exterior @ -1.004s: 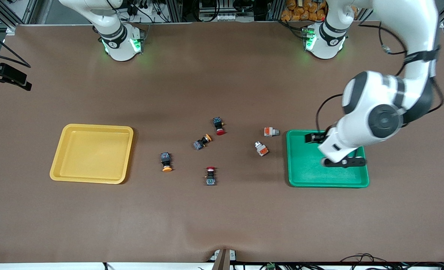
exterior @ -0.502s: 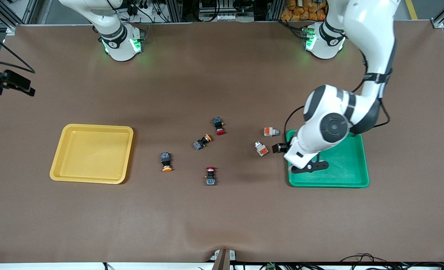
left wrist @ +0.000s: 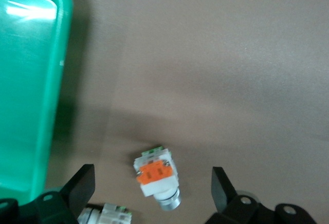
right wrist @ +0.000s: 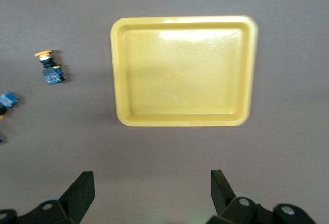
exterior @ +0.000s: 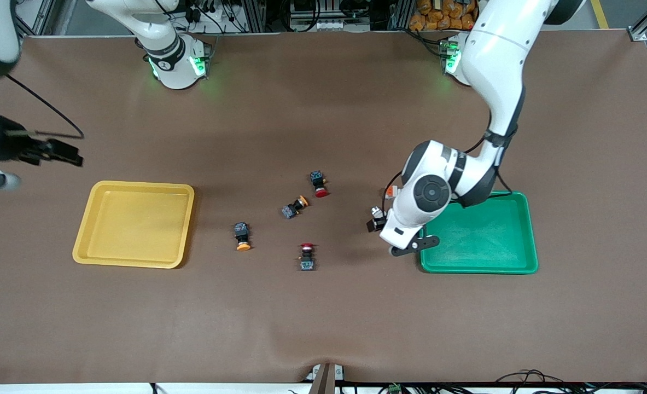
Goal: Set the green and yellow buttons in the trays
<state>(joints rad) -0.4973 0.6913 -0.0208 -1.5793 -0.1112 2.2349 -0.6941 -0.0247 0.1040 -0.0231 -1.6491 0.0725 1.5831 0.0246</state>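
Left gripper (left wrist: 151, 193) hovering over the white-grey button (left wrist: 156, 175) just beside the green tray (exterior: 479, 232), jaws spread wide, nothing held. Second white-grey button (left wrist: 110, 215) close by, near one jaw, likely to be knocked or pinched along on descent. Tilted lie of the target, so risk of slipping out or rolling under an off-centre closure. Right gripper (right wrist: 149, 196) up over the table near the yellow tray (right wrist: 182, 71), jaws wide and empty. Orange-capped buttons (exterior: 242, 236) lying between the green tray and the yellow one, untouched
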